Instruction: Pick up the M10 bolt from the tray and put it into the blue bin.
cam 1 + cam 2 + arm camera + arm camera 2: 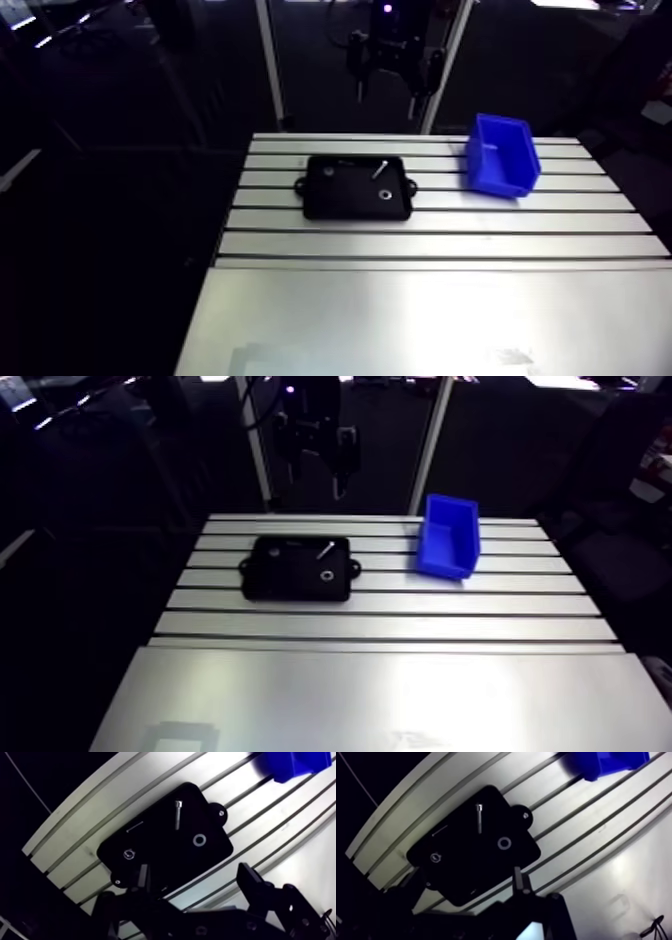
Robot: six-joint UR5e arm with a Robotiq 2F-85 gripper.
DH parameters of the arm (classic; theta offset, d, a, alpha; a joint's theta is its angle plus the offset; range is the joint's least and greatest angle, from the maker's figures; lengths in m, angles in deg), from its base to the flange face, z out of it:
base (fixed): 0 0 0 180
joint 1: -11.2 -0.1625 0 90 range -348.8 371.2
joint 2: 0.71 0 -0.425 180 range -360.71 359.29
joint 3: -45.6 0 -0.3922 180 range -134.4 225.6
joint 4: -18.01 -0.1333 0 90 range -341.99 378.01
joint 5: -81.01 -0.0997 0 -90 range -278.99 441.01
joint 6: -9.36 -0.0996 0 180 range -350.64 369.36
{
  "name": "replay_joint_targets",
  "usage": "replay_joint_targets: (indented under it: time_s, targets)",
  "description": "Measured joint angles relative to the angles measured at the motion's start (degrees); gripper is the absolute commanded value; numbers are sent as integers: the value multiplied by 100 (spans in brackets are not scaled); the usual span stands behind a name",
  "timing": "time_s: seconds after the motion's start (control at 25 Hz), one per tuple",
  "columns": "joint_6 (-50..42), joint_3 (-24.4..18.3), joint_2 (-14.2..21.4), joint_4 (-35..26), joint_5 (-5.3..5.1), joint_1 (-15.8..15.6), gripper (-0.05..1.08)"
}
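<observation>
Wrist view: the M10 bolt (178,814) lies far-right in the tray (150,849), ahead of your end effector (194,873), fingers (250,883) apart and empty; its shank runs across their closing line.

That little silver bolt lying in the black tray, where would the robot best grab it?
Probably the bolt at mid-shaft, coming straight down and closing across its length. It lies flat on the tray floor with bare room on both sides; the washer sits apart.
</observation>
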Motion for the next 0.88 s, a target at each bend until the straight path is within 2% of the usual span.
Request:
replay_joint_targets:
  time_s: [0.6,0.88]
  targets:
    - [-346,393,-196,770,10,-5,36]
    - [-583,524,-307,1000,27,-4,42]
